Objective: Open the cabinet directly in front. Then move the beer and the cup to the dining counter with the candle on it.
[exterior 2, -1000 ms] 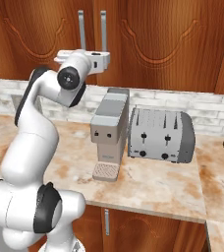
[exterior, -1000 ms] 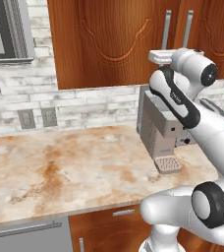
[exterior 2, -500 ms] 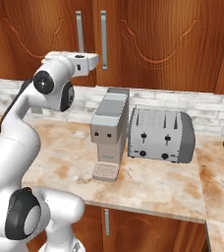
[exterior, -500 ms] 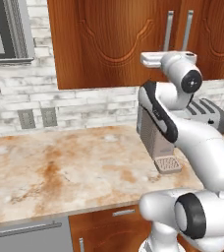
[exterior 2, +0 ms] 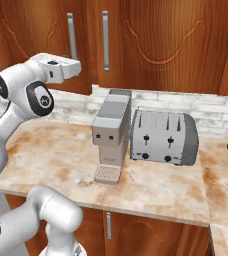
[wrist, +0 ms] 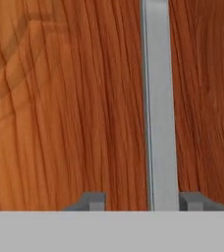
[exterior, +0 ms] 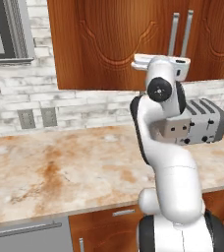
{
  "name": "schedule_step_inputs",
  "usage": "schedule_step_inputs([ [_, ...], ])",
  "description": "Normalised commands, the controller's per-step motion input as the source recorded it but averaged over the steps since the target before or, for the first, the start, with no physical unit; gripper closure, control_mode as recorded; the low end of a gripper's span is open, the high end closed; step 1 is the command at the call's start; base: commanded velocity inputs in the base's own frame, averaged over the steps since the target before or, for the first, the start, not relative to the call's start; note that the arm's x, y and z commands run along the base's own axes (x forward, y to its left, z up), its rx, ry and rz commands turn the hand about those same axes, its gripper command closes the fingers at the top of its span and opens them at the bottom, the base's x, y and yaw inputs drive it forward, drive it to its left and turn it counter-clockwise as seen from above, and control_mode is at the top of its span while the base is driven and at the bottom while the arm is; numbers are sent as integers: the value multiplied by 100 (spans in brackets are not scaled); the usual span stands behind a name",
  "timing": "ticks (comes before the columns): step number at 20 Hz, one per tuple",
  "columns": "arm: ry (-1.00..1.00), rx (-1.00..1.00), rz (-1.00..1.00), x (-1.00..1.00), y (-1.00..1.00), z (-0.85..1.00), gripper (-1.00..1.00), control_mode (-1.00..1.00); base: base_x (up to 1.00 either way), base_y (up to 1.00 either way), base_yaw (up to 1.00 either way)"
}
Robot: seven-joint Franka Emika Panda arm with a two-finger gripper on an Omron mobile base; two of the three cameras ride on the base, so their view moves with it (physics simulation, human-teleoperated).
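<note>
The cabinet (exterior: 114,44) is a reddish-brown wall unit above the counter, and its left carved door is partly open, the right one shut. My gripper (wrist: 142,202) is raised right up against the left door, open, with that door's silver bar handle (wrist: 159,98) between the fingertips. The handle stands closer to the right fingertip (wrist: 192,201) than to the left one. In the right base view the gripper (exterior 2: 77,67) is at the lower end of the handle (exterior 2: 71,37); in the left base view the gripper (exterior: 182,65) sits just below the handles. The beer and cup are hidden. The dining counter and candle are out of view.
A grey coffee machine (exterior 2: 111,135) and a silver toaster (exterior 2: 163,137) stand on the marble wall countertop (exterior: 60,172) under the cabinet. Behind them is a pale brick backsplash with outlets (exterior: 35,118). Low drawer fronts (exterior: 104,226) run below the counter edge.
The hand has swung left, staying at the left door's handle and pulling that door open. The left door has swung partly open; the right one has stayed shut.
</note>
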Motion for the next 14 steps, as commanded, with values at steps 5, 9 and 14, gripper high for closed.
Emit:
schedule_step_inputs([
  [5, -3, -1, -30, -83, 100, 54, 100, -100, 0, 0, 0],
  [9, -9, -4, -31, -86, 100, 29, 100, -100, 0, 0, 0],
  [14, 0, -1, -9, -27, 44, -6, 100, -100, 0, 0, 0],
])
